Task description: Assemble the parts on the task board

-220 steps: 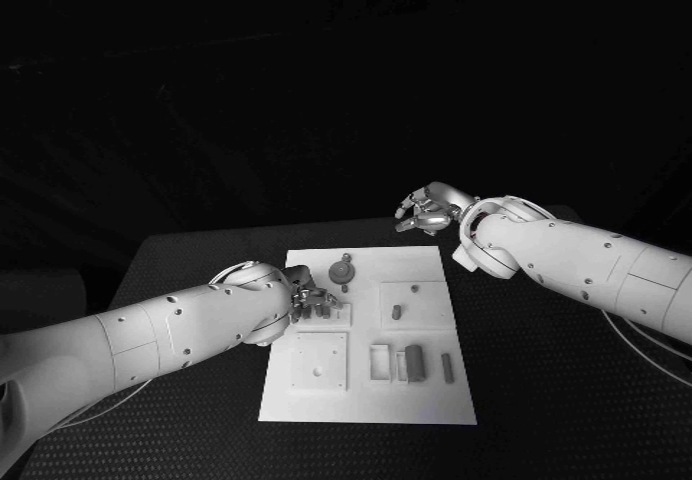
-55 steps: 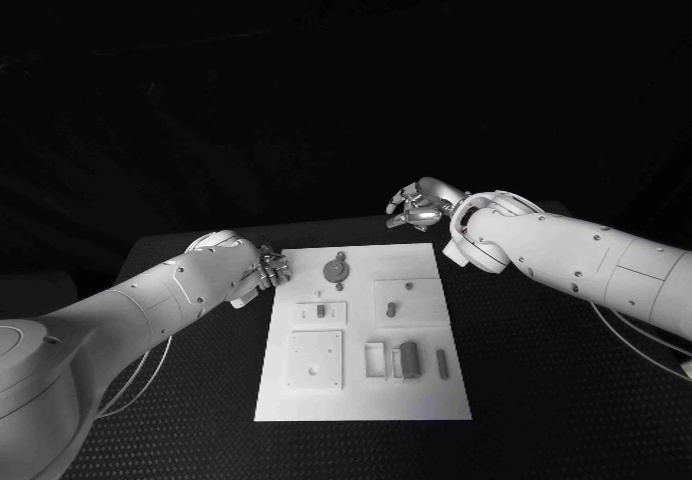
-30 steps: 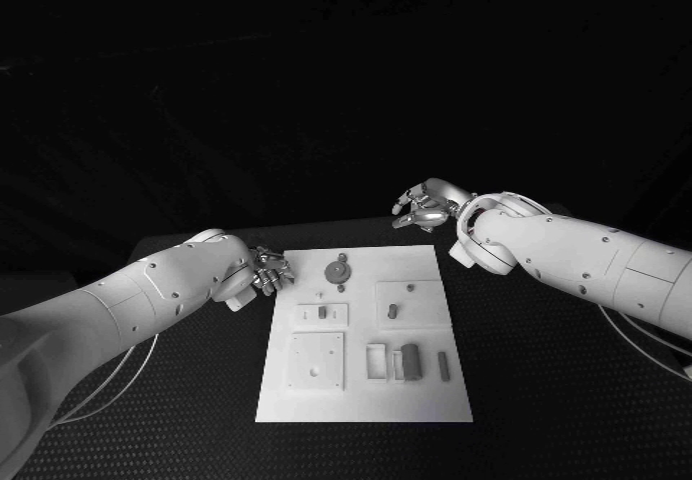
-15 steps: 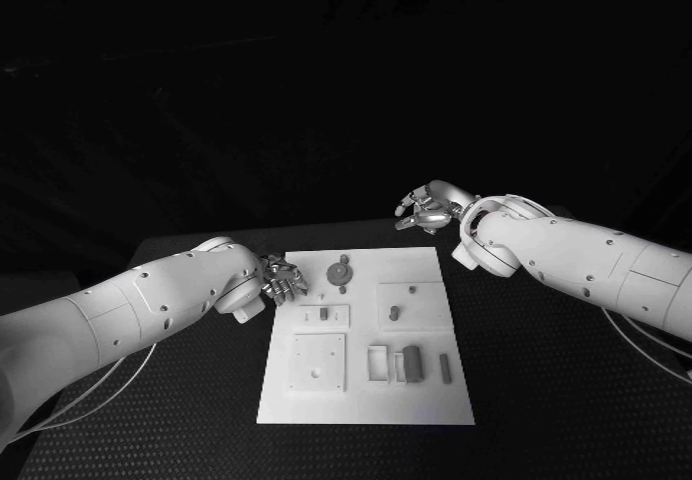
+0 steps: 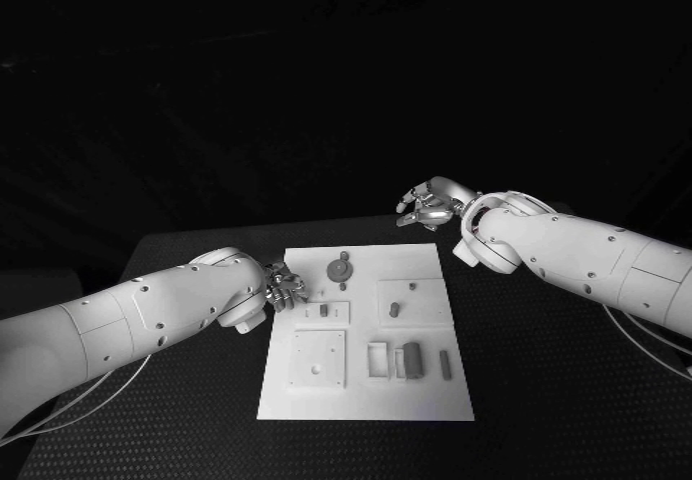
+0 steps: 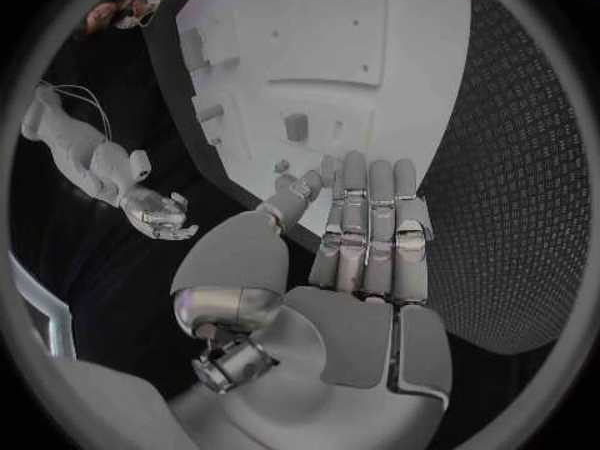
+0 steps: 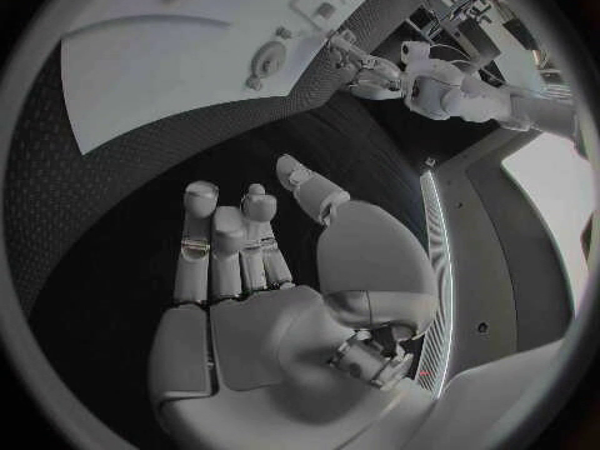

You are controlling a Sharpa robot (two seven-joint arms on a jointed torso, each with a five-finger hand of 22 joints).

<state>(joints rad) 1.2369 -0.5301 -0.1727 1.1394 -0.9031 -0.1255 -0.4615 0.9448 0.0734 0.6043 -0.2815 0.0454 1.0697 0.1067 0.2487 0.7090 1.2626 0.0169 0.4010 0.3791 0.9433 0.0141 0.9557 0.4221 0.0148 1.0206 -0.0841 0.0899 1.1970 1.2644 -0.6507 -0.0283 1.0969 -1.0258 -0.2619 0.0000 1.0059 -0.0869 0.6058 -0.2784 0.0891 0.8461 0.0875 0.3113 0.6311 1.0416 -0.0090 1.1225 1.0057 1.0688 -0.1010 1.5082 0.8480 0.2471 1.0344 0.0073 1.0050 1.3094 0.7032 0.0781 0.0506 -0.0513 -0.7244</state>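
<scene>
The white task board [image 5: 368,402] lies in the middle of the black table. On it are a round grey piece [image 5: 340,269] at the far end, a small peg [image 5: 320,313] in a small plate, two small pieces [image 5: 397,310] on a square plate, and a dark block [image 5: 413,360] beside a thin bar [image 5: 444,364]. My left hand [image 5: 283,288] hovers at the board's left edge, fingers straight and together [image 6: 369,235], holding nothing. My right hand [image 5: 428,205] hangs raised beyond the board's far right corner, palm bare [image 7: 238,260]. The board [image 6: 400,30] lies ahead of the left fingers.
A square plate with a hole [image 5: 317,360] sits near the board's front left. Black textured table [image 5: 548,380] surrounds the board on all sides. In the right wrist view the board [image 7: 138,60] and the left hand [image 7: 356,70] lie far ahead.
My left hand left the small plate, drew back off the board to the left, then came back to the board's left edge. The right hand has hardly moved.
</scene>
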